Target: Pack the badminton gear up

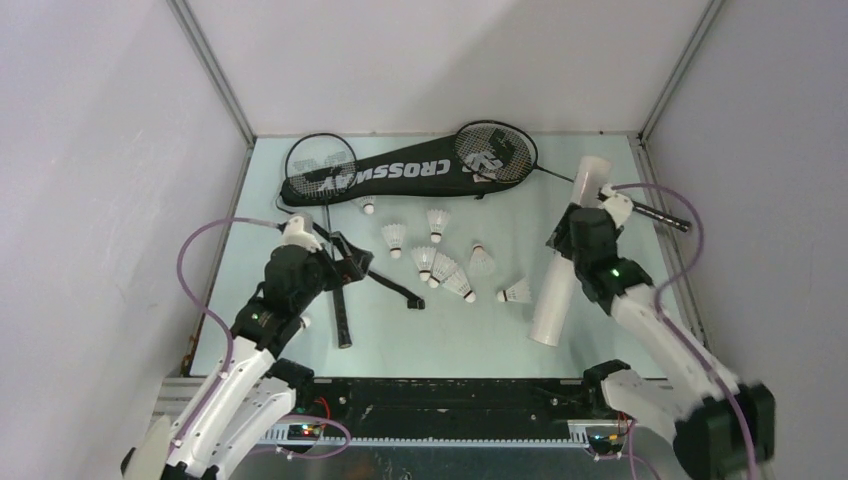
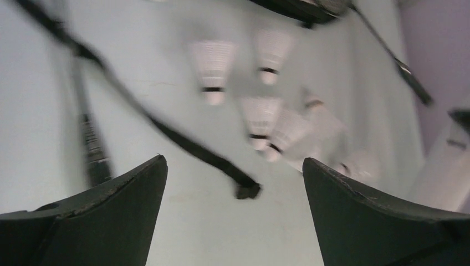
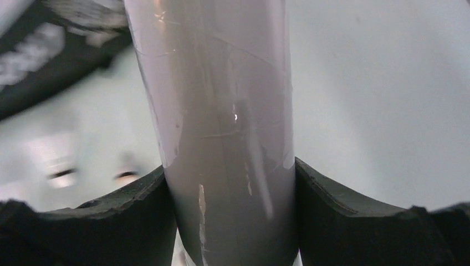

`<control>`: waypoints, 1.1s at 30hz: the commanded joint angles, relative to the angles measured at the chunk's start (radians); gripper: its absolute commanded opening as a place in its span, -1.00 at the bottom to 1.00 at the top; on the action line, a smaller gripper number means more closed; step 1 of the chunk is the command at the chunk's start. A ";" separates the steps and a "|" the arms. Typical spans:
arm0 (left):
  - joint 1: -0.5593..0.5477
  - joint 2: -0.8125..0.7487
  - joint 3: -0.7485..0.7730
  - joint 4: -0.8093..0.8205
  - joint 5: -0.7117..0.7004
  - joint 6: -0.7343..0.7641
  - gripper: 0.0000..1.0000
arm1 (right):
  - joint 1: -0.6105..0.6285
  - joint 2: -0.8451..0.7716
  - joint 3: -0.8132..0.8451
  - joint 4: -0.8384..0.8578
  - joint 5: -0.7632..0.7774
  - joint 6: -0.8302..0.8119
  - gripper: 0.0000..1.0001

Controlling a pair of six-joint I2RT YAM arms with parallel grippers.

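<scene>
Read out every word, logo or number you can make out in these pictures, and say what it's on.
"CROSSWAY": white letters on the black racket bag.
White marks on the strings of the left racket and the right racket: too small to read.
Pale label on the racket shaft in the left wrist view: too blurred to read.
White tube: no print shows.

"CROSSWAY" in white capitals on the black racket bag (image 1: 400, 178).
</scene>
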 commanded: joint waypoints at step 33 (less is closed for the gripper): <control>-0.641 0.401 0.249 0.644 0.377 0.260 0.97 | 0.936 -0.178 -0.065 1.208 0.171 -0.581 -0.02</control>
